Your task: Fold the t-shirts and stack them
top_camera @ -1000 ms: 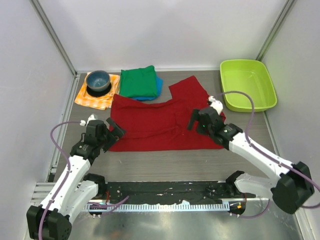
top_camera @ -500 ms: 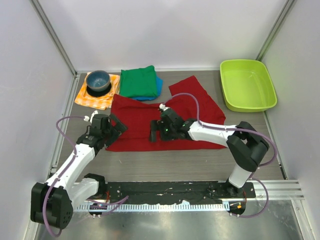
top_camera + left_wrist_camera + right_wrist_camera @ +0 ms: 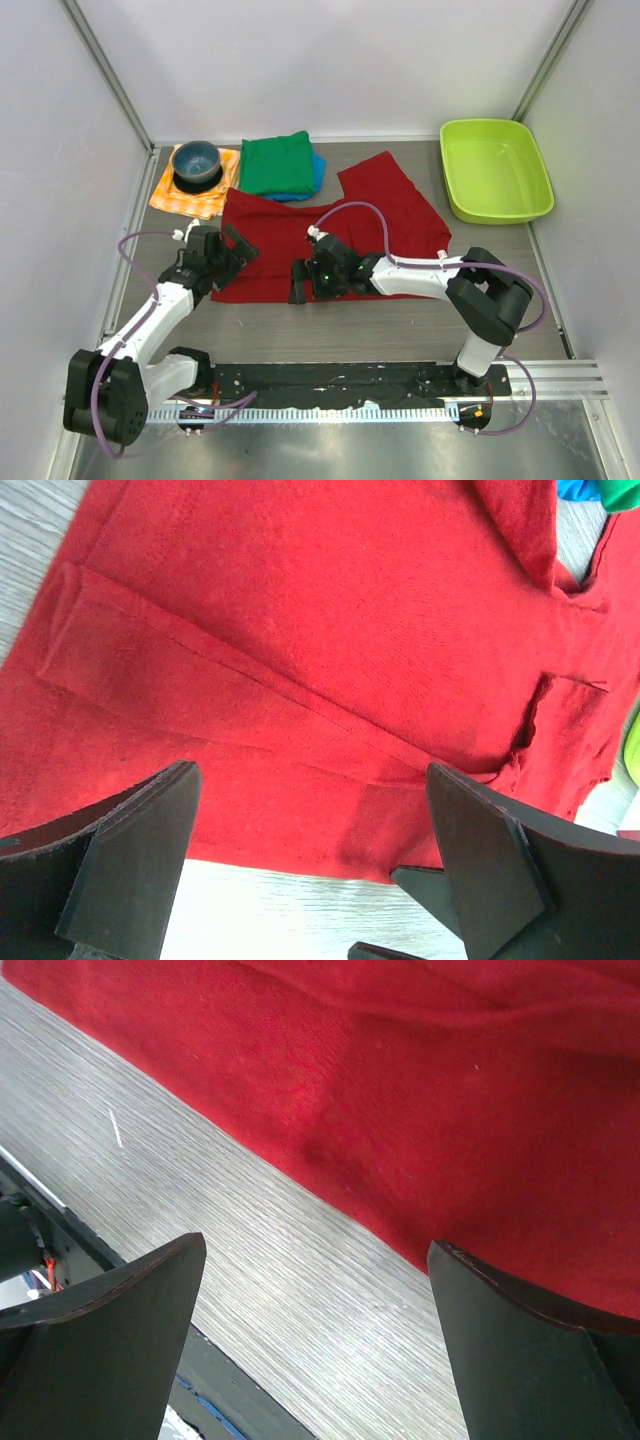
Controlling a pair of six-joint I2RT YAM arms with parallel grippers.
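- left gripper (image 3: 310,770): jaws spread to full width, nothing held.
- dark red t-shirt (image 3: 330,235): fills almost the whole gap between the left jaws and carries on well past both tips.
- The shirt's near hem crosses low in the gap, close to the jaw bases. A strip of bare table (image 3: 300,910) shows on the palm side of the hem.
- A folded-over band of the cloth runs diagonally across the gap, from beyond the left finger's tip down toward the right finger's tip.
- right gripper (image 3: 315,1248): jaws just as wide, also empty.
- Here the near hem cuts diagonally between the jaws. There is red cloth on the right finger's side and beyond the tips, and bare table on the left finger's side and toward the palm.
- Cannot tell whether either gripper's tips touch the cloth or stand just above it.
- From the top view, the left jaws sit at the shirt's near-left corner and the right jaws at the middle of its near hem.
- Shirt's look: solid dark red, spread mostly flat with shallow wrinkles, one raised fold ridge, and a sleeve splayed out on the far right.
- green t-shirt (image 3: 277,162): folded, lying on the blue t-shirt (image 3: 316,172). The stack sits beyond both jaws at the red shirt's far edge.
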